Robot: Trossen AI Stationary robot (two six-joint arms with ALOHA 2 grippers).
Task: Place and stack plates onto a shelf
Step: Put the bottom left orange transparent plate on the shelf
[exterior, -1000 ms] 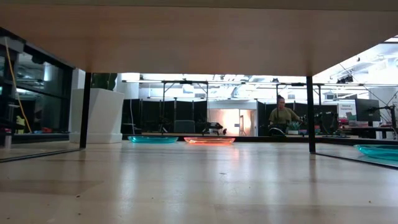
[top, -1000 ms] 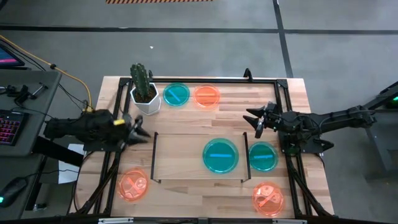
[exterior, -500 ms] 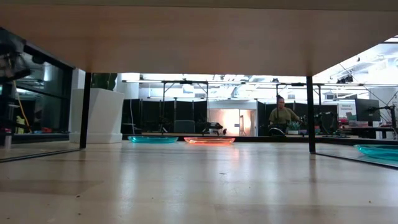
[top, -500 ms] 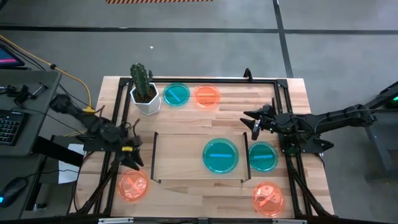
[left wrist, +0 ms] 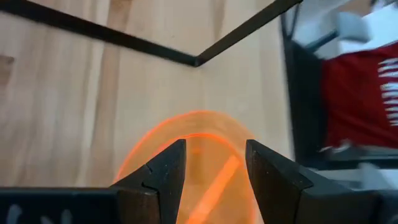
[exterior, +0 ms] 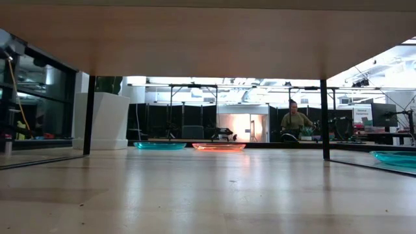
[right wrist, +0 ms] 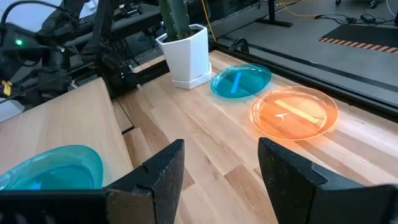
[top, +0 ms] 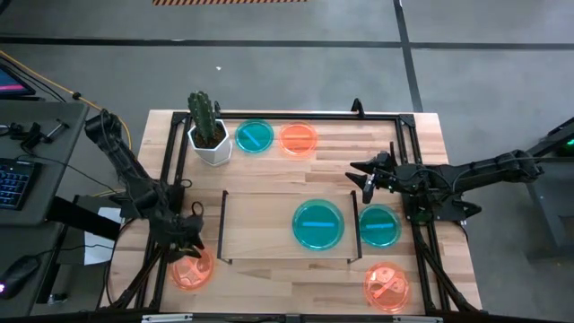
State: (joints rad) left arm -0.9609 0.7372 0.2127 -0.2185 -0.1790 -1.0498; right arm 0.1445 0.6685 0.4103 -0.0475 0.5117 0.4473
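**Left gripper over the orange plate by the shelf's left rail**

Your shelf lies flat, long axis running left to right, a black rail at each short end. One teal plate sits on it, toward the right rail. A second teal plate lies just past that rail, off the shelf, with an orange plate nearer the front edge.

Your left gripper is over the orange plate outside the shelf's left front corner, fingers part open and pointing down at it; nothing is held, and you can't tell whether the tips touch it.

Your right gripper hangs by the shelf's right rail, fingers apart, empty.

Behind the shelf, a teal plate and an orange one sit side by side next to the cactus pot.
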